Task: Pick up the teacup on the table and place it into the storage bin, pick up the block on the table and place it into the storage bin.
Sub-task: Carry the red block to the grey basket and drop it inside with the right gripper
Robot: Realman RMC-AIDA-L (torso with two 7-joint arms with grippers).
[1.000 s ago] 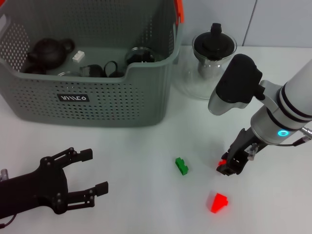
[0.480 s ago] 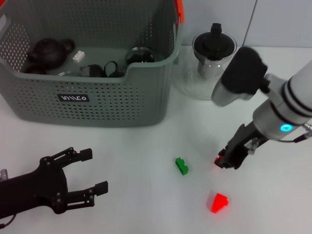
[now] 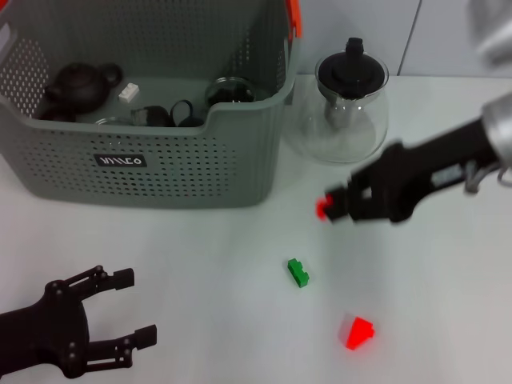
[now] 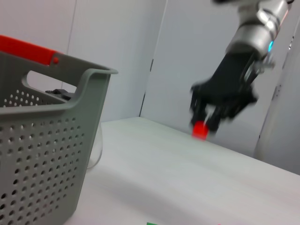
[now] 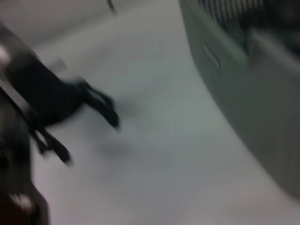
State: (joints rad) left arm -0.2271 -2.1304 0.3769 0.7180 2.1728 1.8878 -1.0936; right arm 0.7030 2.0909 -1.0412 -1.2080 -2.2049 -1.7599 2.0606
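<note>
2 blocks lie loose on the table (image 3: 200,264) nearest the camera: a red block (image 3: 359,332) and a green block (image 3: 298,273). The left gripper (image 3: 120,336) waits beside them, jaws spread. Farther off, the right gripper (image 3: 340,206) pinches 1 small red block (image 3: 323,209), lifted clear for carrying to the storage bin (image 3: 144,168), judging by the task. Only the left wrist view shows its height above the table; no teacup can be told apart.

glass teapot (image 3: 344,108) just beside storage bin (image 3: 160,172), bare table (image 3: 216,264) before both
</note>
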